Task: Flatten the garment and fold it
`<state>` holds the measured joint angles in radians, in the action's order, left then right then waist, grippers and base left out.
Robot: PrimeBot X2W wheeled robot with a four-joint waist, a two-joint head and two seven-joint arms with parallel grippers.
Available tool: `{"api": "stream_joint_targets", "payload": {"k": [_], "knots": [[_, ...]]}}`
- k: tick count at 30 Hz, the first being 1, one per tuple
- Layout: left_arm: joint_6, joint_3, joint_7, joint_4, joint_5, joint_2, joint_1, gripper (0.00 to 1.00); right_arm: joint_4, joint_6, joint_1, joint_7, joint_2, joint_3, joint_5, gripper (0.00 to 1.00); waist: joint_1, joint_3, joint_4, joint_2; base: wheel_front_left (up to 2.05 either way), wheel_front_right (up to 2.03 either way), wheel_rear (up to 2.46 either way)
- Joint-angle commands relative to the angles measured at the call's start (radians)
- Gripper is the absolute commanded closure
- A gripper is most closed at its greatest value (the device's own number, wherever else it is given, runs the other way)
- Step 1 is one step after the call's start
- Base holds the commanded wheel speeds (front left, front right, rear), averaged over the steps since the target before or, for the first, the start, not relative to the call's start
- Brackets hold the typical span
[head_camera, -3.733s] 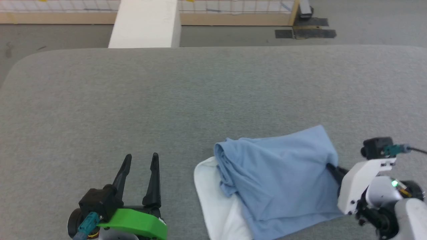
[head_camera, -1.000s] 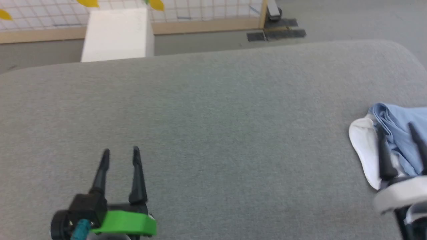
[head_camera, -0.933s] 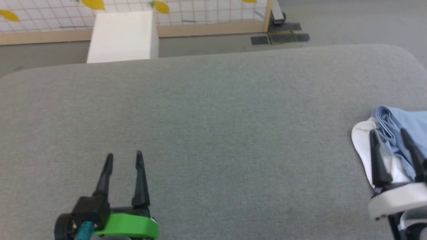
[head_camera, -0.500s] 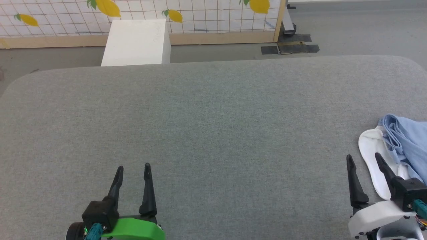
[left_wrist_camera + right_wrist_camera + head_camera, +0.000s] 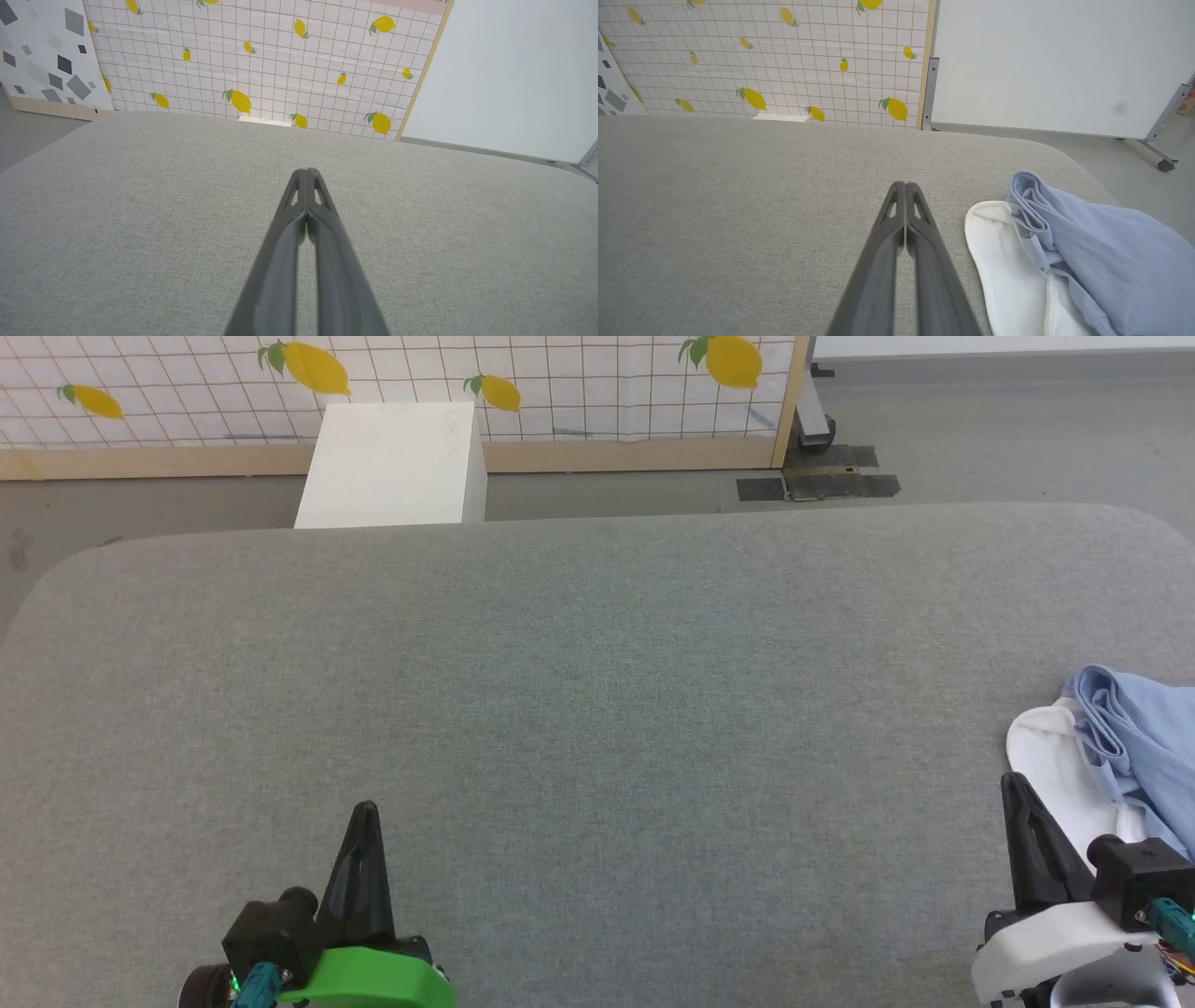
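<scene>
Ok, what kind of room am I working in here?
Probably a staged test lab, not a home: a lemon-print partition on a wooden frame, a wheeled white board, and a big grey padded table.

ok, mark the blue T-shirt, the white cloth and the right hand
blue T-shirt (image 5: 1101,252), right wrist view, middle of the fabric
white cloth (image 5: 999,252), right wrist view, bare left part
right hand (image 5: 905,186), right wrist view, closed fingertips

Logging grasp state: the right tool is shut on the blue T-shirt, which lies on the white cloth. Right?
No. The right tool is shut but empty, clear of the blue T-shirt, which lies on the white cloth; the right wrist view shows it.
</scene>
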<state>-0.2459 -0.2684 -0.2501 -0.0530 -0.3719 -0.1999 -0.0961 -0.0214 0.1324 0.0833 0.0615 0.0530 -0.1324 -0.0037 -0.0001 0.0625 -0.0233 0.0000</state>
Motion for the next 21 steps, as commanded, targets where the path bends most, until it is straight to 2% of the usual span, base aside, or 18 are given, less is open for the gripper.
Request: {"api": "stream_joint_targets", "payload": {"k": [1, 21], "knots": [[0.010, 0.009, 0.005, 0.001, 0.015, 0.005, 0.004, 1.00, 0.001, 0.000, -0.004, -0.003, 0.000, 0.005, 0.000, 1.00, 0.0001, -0.001, 0.000, 0.0000, 0.00, 0.00, 0.00], [0.049, 0.052, 0.046, 0.010, 0.074, 0.029, 0.019, 1.00, 0.004, 0.000, -0.017, -0.012, -0.001, 0.026, 0.001, 1.00, 0.0001, -0.011, 0.004, 0.0000, 0.00, 0.00, 0.00]]}}
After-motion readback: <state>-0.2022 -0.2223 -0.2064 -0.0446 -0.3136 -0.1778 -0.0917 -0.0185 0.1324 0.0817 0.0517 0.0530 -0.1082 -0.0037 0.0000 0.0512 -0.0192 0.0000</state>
